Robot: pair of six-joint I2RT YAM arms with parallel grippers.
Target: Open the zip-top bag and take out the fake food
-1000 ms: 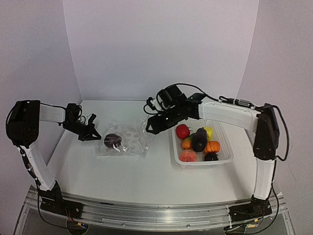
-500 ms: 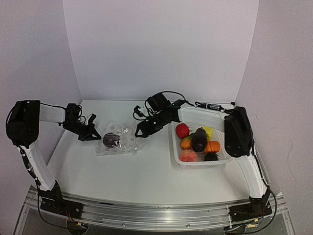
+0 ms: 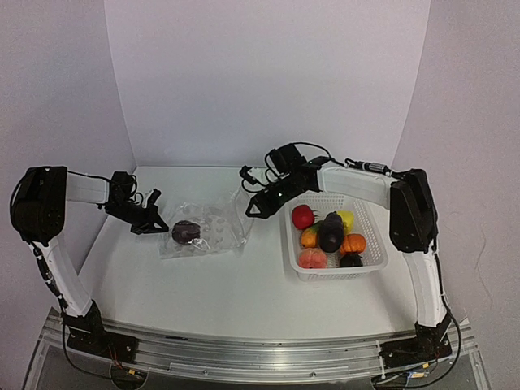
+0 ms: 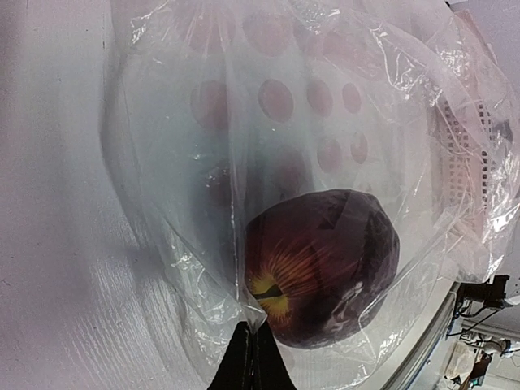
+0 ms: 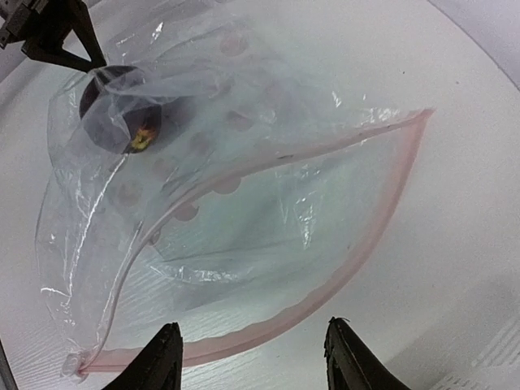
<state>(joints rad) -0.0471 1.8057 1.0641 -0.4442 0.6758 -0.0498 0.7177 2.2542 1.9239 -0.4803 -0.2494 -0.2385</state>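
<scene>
— Where is the zip-top bag (image 3: 205, 231)?

— Flat on the desk (image 3: 244, 292), left of centre, between the two arms. Its mouth faces right, toward the white mesh basket (image 3: 375, 248), and it gapes: in the right wrist view the pink zip strip (image 5: 357, 252) splits into two separate curves.

— Anything inside it?

— One dark purple piece (image 4: 325, 260), round and glossy with a yellowish stem end. It sits in the bag's left end, away from the mouth.

— And the rest of the fake food (image 3: 331, 231)?

— In the basket, just right of the bag: red, yellow, orange, peach, black and a long dark purple one, all heaped together.

— What is the left hand (image 3: 157, 227) doing?

— It is closed tight at the bag's left edge. Its own camera shows the two fingers pressed together with a fold of clear film drawn into them, right beside the purple piece.

— The right hand (image 5: 256, 366)?

— Its fingers (image 5: 166, 361) stand apart with nothing between them. It hangs over the bag's mouth end, tips pointing down toward the zip strip. I cannot tell whether the tips touch the plastic.

— Is the basket touching the bag?

— No, there is a strip of bare desk between them.
</scene>
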